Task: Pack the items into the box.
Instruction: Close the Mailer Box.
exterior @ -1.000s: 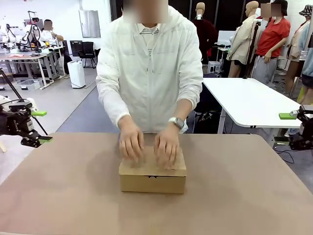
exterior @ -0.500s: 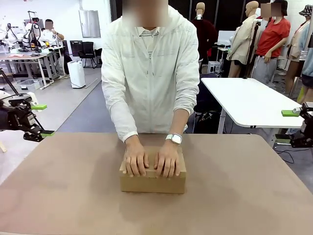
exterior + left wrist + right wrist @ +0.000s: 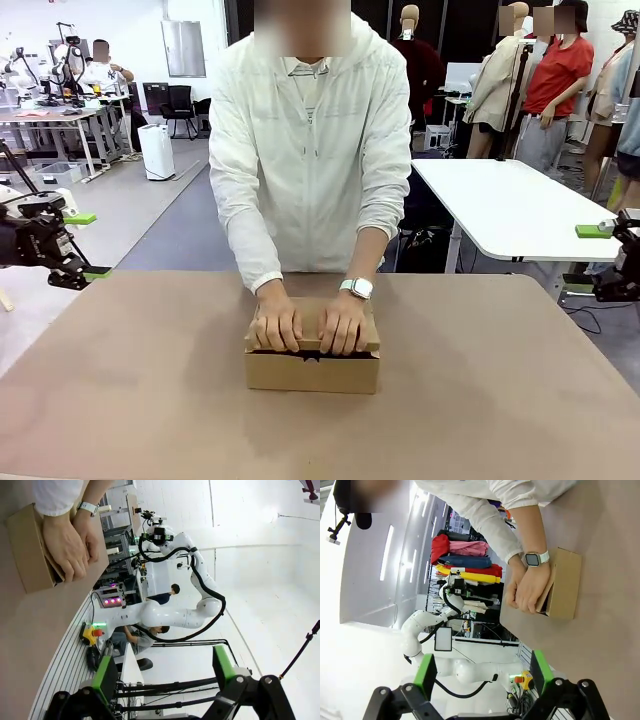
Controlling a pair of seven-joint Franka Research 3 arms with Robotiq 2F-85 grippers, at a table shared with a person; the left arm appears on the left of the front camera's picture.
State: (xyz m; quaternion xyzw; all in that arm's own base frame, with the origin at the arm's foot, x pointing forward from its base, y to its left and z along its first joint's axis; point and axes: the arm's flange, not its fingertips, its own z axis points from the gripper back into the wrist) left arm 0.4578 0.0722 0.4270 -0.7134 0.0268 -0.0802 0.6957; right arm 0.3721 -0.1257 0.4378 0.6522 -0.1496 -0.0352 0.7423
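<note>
Front view: box (image 3: 312, 368) sits mid-table (image 3: 500, 400), nearer the far edge, with the person's two hands (image 3: 310, 325) pressing its lid down; the flap is not fully flat, a dark gap showing along the near top edge. Pouch and stapler cannot be seen. Left gripper (image 3: 88, 245) hangs off the table's far-left edge, jaws apart, holding nothing. Right gripper (image 3: 585, 258) hangs well off to the right, jaws apart too. Both are well apart from the box.
</note>
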